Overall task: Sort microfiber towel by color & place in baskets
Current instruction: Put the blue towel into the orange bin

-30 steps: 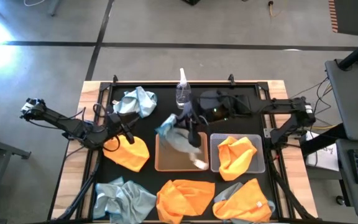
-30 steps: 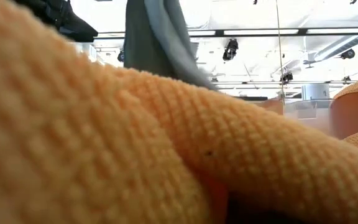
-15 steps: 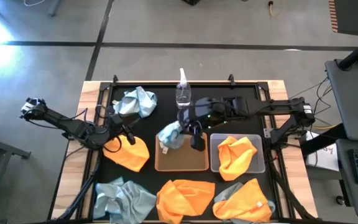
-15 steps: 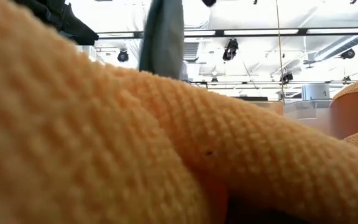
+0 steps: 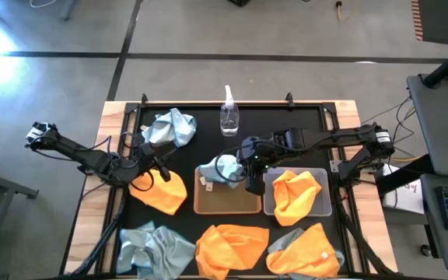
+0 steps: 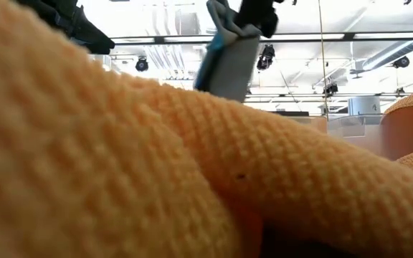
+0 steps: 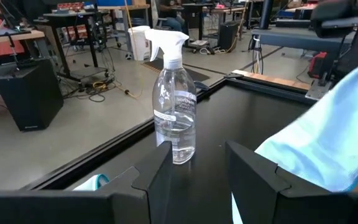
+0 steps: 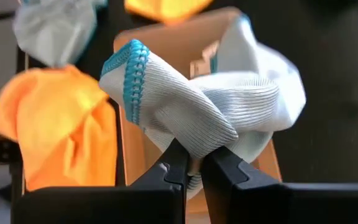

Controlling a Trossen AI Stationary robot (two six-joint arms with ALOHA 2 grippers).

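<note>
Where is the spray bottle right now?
In the high view the spray bottle stands upright at the far middle of the black mat, between the pale blue towel on its left and the right gripper nearer the baskets.

Spray bottle (image 5: 229, 118) beside open mat (image 5: 302, 124).

You have a pale blue-grey towel (image 5: 218, 171) with a teal stitched edge hanging bunched above the back end of the tan-brown basket (image 5: 228, 201). Beside that basket, the translucent grey basket (image 5: 317, 204) holds one crumpled orange towel (image 5: 292, 193). On the counter, another orange towel (image 5: 162, 190) lies left of the tan basket, two more (image 5: 230, 247) (image 5: 308, 250) lie at the front, and blue-grey towels sit at back left (image 5: 169, 126) and front left (image 5: 152, 247).
</note>
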